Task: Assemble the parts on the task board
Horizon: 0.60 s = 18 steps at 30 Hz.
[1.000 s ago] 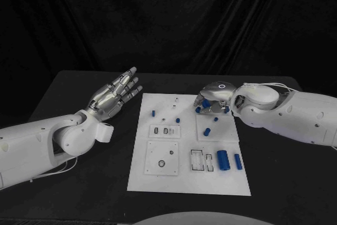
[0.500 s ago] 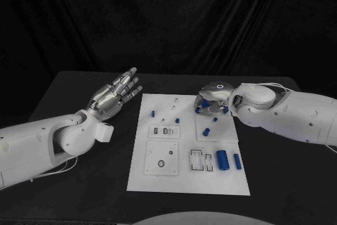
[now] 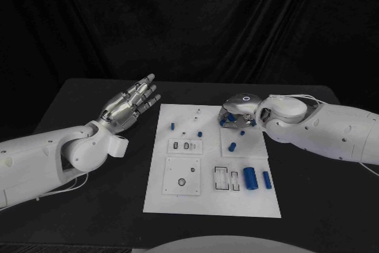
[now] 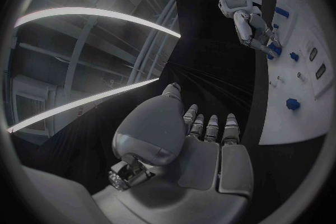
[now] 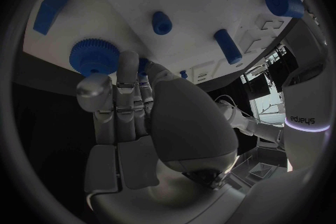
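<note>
The white task board lies in the middle of the table. My right hand hangs curled over the board's far right corner. In the right wrist view its thumb and a finger close on a small blue piece beside a blue gear at the board's edge. A blue block, two small blue pegs and a thick blue cylinder lie beyond it. My left hand is raised left of the board, fingers spread and holding nothing; its palm also shows at the wrist.
On the board lie small blue pegs, a large blue cylinder and a slimmer one near the right edge. Raised white plates with slots sit at the board's middle. Black table surrounds the board.
My right hand has shifted slightly left and down over the blue gear. The left hand stays raised and spread.
</note>
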{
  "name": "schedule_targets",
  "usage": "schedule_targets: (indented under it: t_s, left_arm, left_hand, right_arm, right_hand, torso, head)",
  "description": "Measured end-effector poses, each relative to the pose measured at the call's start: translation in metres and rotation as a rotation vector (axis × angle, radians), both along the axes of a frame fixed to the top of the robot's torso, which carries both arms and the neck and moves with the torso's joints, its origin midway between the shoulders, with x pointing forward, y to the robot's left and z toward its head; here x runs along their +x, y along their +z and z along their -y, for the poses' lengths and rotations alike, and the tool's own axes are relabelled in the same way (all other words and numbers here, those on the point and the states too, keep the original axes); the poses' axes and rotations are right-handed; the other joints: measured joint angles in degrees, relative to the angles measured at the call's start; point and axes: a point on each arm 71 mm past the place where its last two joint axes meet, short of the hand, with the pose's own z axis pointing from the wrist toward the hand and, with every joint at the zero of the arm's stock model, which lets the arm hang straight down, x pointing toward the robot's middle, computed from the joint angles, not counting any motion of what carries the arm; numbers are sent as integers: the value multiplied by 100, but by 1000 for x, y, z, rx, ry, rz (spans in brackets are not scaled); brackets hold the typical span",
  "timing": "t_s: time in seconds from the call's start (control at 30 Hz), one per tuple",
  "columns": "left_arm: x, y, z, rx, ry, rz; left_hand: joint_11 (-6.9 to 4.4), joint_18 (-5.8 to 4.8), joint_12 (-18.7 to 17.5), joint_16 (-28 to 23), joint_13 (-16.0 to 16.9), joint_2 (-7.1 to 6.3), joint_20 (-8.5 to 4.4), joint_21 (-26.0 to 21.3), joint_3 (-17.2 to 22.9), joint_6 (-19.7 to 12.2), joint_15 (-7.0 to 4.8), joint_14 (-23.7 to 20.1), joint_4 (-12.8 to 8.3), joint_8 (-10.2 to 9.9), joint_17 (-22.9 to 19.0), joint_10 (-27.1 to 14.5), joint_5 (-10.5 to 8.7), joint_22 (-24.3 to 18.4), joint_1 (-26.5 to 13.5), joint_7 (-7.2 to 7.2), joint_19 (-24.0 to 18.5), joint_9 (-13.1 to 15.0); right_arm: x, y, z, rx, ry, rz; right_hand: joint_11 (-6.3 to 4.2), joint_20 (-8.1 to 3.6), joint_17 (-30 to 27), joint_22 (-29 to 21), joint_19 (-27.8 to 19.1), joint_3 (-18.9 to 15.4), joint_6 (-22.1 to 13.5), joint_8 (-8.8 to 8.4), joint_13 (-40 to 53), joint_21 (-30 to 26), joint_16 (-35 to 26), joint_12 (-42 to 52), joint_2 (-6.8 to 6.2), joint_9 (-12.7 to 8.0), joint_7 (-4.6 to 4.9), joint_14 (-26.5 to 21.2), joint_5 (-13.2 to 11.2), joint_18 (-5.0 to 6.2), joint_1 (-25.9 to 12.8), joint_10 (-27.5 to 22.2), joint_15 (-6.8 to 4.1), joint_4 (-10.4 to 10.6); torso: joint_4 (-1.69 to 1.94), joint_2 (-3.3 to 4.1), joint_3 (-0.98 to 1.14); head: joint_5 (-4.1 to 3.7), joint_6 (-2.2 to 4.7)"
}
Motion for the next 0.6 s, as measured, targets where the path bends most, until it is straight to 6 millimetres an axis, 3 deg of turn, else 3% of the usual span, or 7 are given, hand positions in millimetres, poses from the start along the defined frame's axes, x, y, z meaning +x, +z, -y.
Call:
schedule_targets:
  t_s: [0.17, 0.2, 0.47, 0.6]
  left_arm:
    - [0, 0, 0, 0, -2, -1]
    - [0, 0, 0, 0, -2, -1]
    - [0, 0, -3, 1, -1, -4]
    - [-1, 0, -5, 2, 1, -5]
  left_hand:
    - [37, 0, 0, 0, 1, 1, 0, 0, 31, 86, 37, 6, -17, 22, 1, -4, 56, -2, 47, 67, 0, 14]
    - [37, 0, 0, 0, 1, 1, 0, 0, 31, 107, 37, 6, -17, 22, 1, -4, 72, -2, 47, 66, 0, 14]
    - [76, 0, 0, 0, -1, 4, 0, 0, 62, 128, 35, 7, -49, 44, 2, -6, 132, -2, 96, 86, 0, 19]
    - [76, 0, 0, 0, -2, 4, 0, 0, 63, 128, 53, -10, -50, 44, 2, -6, 141, -2, 96, 86, 0, 19]
  right_arm:
    - [0, -1, -1, 6, 10, 4]
    - [0, -1, -1, 9, 13, 5]
    - [-6, 0, 1, 38, 37, 22]
    - [-9, 4, 0, 57, 46, 32]
  right_hand:
    - [-30, 0, 34, 146, 0, 225, 229, 61, -9, 107, 34, -17, -111, 20, 5, -20, 41, -14, 27, 195, -20, -76]
    - [-38, 0, 58, 181, 0, 246, 265, 80, -9, 134, 65, -17, -113, 29, -6, -20, 41, -92, 24, 226, -20, -90]
    - [6, -32, 302, 418, 32, 439, 587, 230, -9, 276, 215, -21, -210, 69, -57, -9, 64, -90, 124, 416, -72, -238]
    - [22, -35, 368, 471, 35, 456, 595, 230, -4, 297, 265, -21, -208, 75, -62, -9, 64, -90, 122, 433, -72, -253]
  torso:
    - [-2, -4, -1]
    - [-2, -5, -1]
    - [3, -7, 0]
    - [4, -10, 2]
  head:
    - [20, -7]
    - [23, -8]
    - [35, 16]
    - [94, 20]
